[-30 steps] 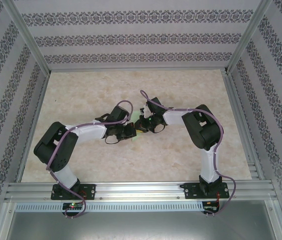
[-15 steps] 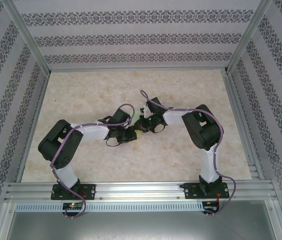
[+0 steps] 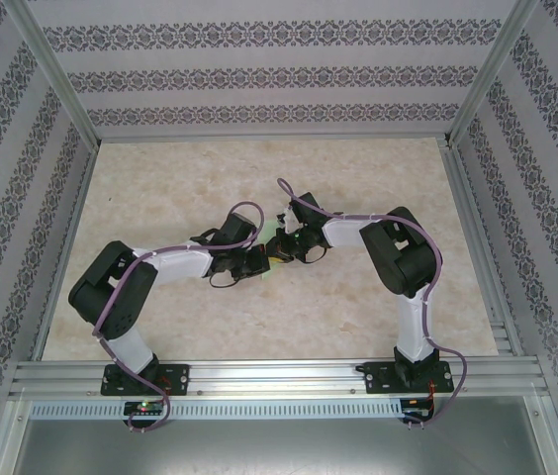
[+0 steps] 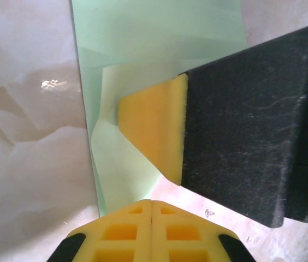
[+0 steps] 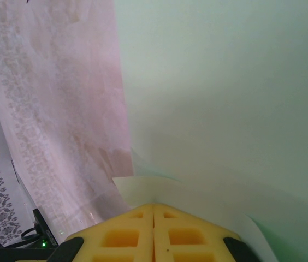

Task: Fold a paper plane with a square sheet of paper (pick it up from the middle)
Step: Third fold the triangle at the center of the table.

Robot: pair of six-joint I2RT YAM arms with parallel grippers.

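Two grippers meet at pale-green paper (image 4: pixel 143 43) in the centre of the table (image 3: pixel 160 188).
The left gripper (image 4: pixel 152 203) has its fingers pressed together, with the paper at its 12 o'clock. The right gripper (image 5: pixel 154 206) enters from 3 o'clock and is clamped on the folded paper.

The square sheet of paper (image 4: pixel 143 33) lies mid-bench (image 3: pixel 210 168). The left fingers (image 4: pixel 121 234) sit at its left edge; the right fingers (image 4: pixel 154 131) rest on it from the right.

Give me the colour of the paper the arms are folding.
The paper is plain pale green; the left wrist view shows it best.
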